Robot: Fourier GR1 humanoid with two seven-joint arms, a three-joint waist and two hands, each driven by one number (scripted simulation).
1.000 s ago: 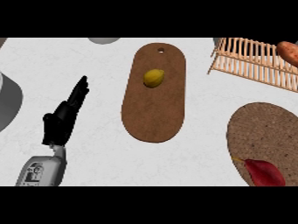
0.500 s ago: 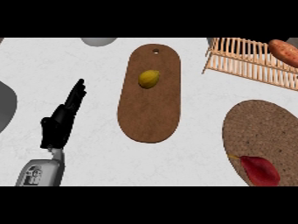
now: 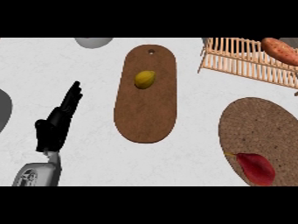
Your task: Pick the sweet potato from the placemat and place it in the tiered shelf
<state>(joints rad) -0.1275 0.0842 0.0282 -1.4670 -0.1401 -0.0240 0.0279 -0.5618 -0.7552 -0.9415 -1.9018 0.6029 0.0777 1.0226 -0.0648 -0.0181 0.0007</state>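
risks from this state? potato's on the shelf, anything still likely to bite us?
1. The orange sweet potato lies near the top right end of the slatted wooden tiered shelf; it might roll off.
2. A red pointed item lies on the round cork placemat; it could be mistaken for the target.
3. Only the left hand shows, open at lower left; the right hand is out of view, so its state cannot be checked.

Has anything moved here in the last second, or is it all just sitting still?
Everything slid slightly left in the picture, so the view itself seems to have turned. The sweet potato lies on the wooden tiered shelf as before. The left hand stays open at the lower left. The yellow fruit stays on the cutting board, the red item on the placemat.
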